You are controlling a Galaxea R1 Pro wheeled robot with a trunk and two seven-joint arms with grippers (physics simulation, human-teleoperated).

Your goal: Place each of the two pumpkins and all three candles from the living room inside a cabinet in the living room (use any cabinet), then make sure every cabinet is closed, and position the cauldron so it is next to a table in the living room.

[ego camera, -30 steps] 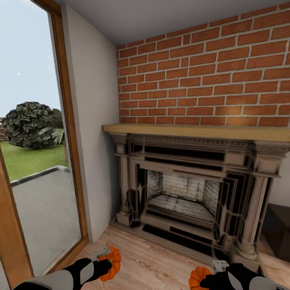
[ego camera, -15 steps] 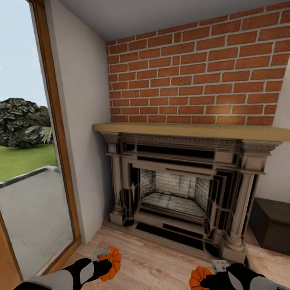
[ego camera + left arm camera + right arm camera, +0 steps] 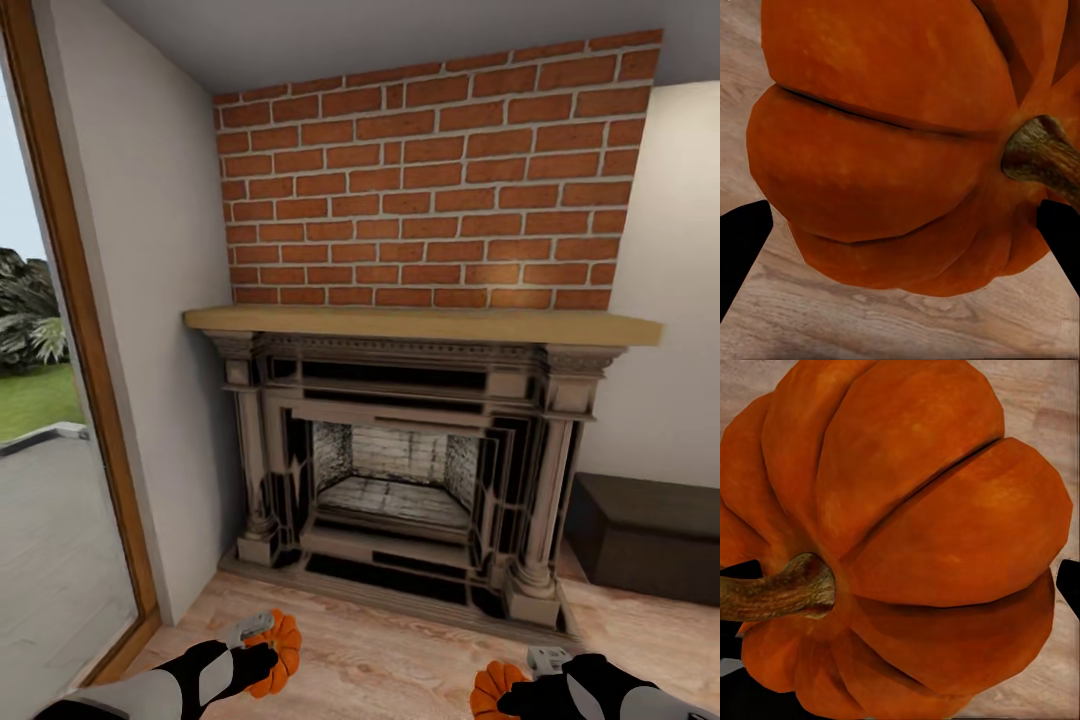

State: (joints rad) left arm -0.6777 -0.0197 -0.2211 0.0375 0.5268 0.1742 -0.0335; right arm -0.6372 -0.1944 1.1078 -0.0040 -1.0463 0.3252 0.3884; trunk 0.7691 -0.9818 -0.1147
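Both hands carry a bright-orange ribbed pumpkin low over the wooden floor. My left gripper (image 3: pixel 262 652) is shut on one pumpkin (image 3: pixel 281 645). In the left wrist view that pumpkin (image 3: pixel 892 142) bulges between the black fingers (image 3: pixel 744 241), its brown stem to one side. My right gripper (image 3: pixel 512 692) is shut on the other pumpkin (image 3: pixel 490 692). The right wrist view shows this pumpkin (image 3: pixel 922 532) with its stem, and a black fingertip (image 3: pixel 1069 583) at its edge. The candles, the cauldron and the table are out of view.
An ornate stone fireplace (image 3: pixel 400 470) with a wooden mantel stands ahead under a red brick wall (image 3: pixel 420 180). A low dark-brown box-like unit (image 3: pixel 650 535) sits to its right. A tall glass door with a wooden frame (image 3: pixel 90 400) is at the left.
The camera has turned to the right: fireplace and window slid left in the picture and more of the dark unit shows. Both grippers keep their pumpkins in the same pose.
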